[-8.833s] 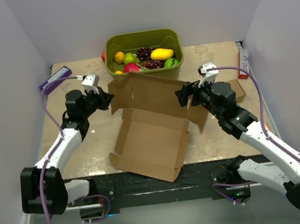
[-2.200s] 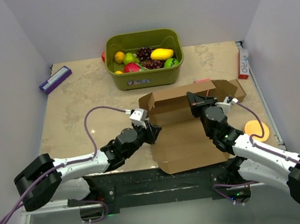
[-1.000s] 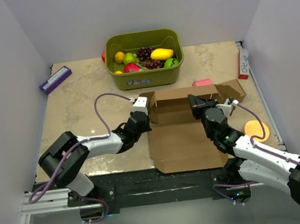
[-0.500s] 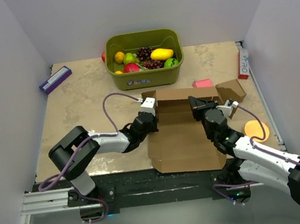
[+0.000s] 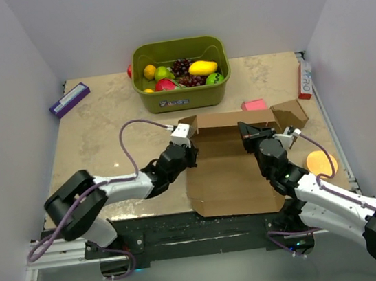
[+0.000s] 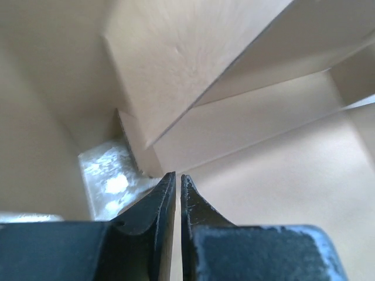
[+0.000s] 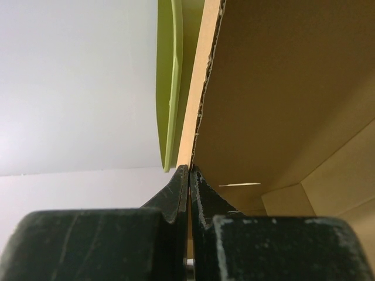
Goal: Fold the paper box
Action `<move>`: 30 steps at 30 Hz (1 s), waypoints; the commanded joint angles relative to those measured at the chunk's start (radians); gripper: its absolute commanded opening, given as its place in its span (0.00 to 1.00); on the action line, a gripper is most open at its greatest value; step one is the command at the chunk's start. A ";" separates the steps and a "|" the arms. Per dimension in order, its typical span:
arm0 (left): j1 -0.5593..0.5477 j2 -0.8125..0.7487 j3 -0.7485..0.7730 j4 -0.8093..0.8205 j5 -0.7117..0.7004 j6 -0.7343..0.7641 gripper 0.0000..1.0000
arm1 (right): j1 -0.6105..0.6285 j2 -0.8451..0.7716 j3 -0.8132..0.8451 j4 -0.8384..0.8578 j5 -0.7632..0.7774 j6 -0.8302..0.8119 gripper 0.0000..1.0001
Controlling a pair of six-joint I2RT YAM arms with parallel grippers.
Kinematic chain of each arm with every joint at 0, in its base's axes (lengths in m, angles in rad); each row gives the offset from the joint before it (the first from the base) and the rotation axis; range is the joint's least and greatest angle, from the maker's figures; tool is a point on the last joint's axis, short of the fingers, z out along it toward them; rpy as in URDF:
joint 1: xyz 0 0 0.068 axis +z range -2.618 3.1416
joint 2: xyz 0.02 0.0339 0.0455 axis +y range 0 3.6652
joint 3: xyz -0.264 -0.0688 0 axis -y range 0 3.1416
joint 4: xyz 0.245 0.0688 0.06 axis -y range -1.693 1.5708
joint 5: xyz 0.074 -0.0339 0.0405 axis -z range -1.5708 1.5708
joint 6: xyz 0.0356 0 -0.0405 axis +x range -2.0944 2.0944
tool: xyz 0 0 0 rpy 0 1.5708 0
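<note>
The paper box (image 5: 228, 173) lies open near the table's front edge, with its back wall (image 5: 223, 120) raised. My left gripper (image 5: 191, 151) sits at the box's left side, near the back left corner. Its jaws (image 6: 177, 175) stand almost together, just opening by the thin left side wall, with the box floor (image 6: 281, 170) to their right. My right gripper (image 5: 247, 132) is at the right part of the back wall. It is shut (image 7: 189, 168) on that wall's cardboard edge (image 7: 202, 88), which rises above the fingertips.
A green basket (image 5: 183, 101) of fruit stands behind the box; its rim (image 7: 167, 88) shows past the cardboard. A pink block (image 5: 254, 105) and a small brown box (image 5: 288, 113) lie at the back right. An orange disc (image 5: 318, 162), a red-white carton (image 5: 304, 82) and a purple box (image 5: 69, 98) lie farther out.
My left gripper has moved nearer and to the right, to the box's left side. The box has moved clearly to the right and turned straighter. The right gripper has closed on the back wall.
</note>
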 commanded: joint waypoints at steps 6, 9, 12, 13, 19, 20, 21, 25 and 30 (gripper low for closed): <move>0.000 -0.319 -0.057 -0.064 0.079 -0.012 0.18 | -0.001 -0.027 -0.026 -0.035 0.052 0.005 0.00; 0.002 -0.358 -0.013 -0.097 0.077 -0.011 0.18 | -0.001 -0.027 -0.026 -0.035 0.047 0.005 0.00; 0.012 -0.341 0.059 -0.128 0.076 0.005 0.18 | -0.001 -0.028 -0.028 -0.037 0.046 0.005 0.00; 0.017 -0.321 0.089 -0.130 0.082 0.006 0.17 | 0.000 -0.030 -0.028 -0.037 0.046 0.007 0.00; 0.072 -0.232 0.159 -0.108 0.123 -0.009 0.13 | 0.000 -0.036 -0.030 -0.041 0.044 0.005 0.00; 0.074 -0.224 0.167 -0.122 0.108 -0.009 0.12 | 0.000 -0.041 -0.028 -0.044 0.043 0.005 0.00; 0.074 -0.220 0.173 -0.130 0.078 -0.011 0.11 | -0.001 -0.044 -0.028 -0.047 0.044 0.002 0.00; 0.080 -0.220 0.173 -0.139 0.030 -0.006 0.10 | -0.001 -0.057 -0.025 -0.061 0.047 -0.004 0.00; 0.085 -0.160 0.215 -0.200 -0.004 0.017 0.08 | 0.000 -0.060 -0.025 -0.063 0.047 -0.004 0.00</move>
